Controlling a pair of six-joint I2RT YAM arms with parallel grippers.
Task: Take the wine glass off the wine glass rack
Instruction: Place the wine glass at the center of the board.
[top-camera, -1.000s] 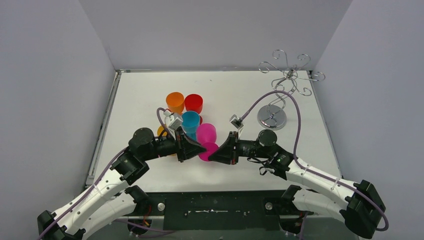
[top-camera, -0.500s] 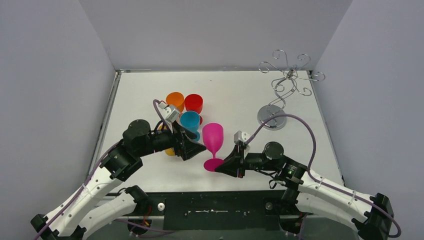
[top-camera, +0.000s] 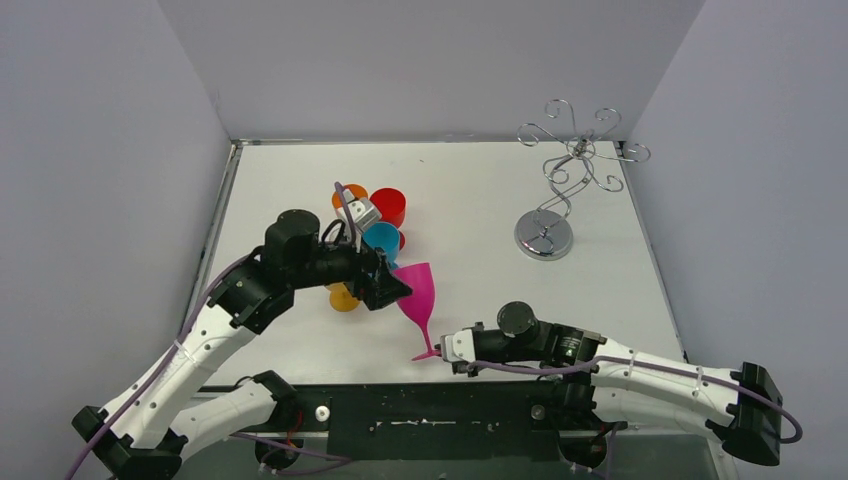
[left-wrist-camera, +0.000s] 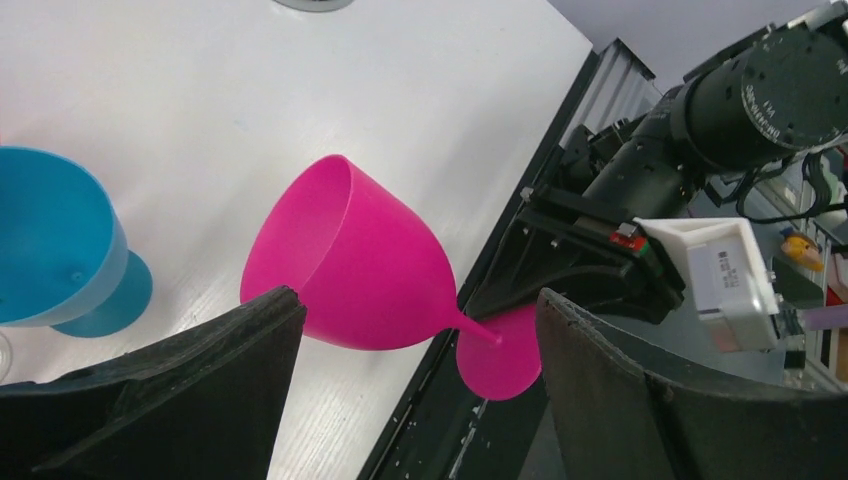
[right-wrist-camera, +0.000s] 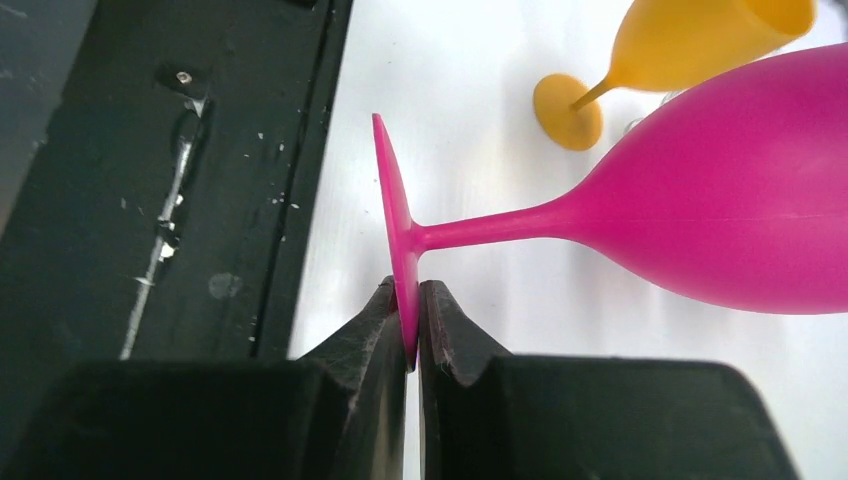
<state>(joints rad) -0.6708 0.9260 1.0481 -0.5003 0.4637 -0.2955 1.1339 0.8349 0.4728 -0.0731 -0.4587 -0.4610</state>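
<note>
A pink wine glass (top-camera: 417, 285) leans steeply over the table's near edge, its bowl toward the coloured glasses. My right gripper (top-camera: 441, 350) is shut on the rim of its round foot (right-wrist-camera: 397, 215); the right wrist view shows the thin disc pinched between my fingertips (right-wrist-camera: 410, 300). My left gripper (top-camera: 397, 290) is open beside the bowl. In the left wrist view its fingers stand wide on either side of the pink glass (left-wrist-camera: 350, 260), touching nothing. The wine glass rack (top-camera: 572, 160) stands at the far right with bare hooks.
Red (top-camera: 388, 205), blue (top-camera: 380, 238), orange (top-camera: 343, 196) and yellow (top-camera: 343, 297) glasses cluster under and behind the left arm. The yellow glass (right-wrist-camera: 690, 40) is just left of the pink bowl. The rack's disc base (top-camera: 544, 237) is on the right. A black rail (top-camera: 440, 415) runs along the near edge.
The left gripper opened and let go of the pink glass. The right arm drew back toward the near edge, tipping the glass to a steeper lean.
</note>
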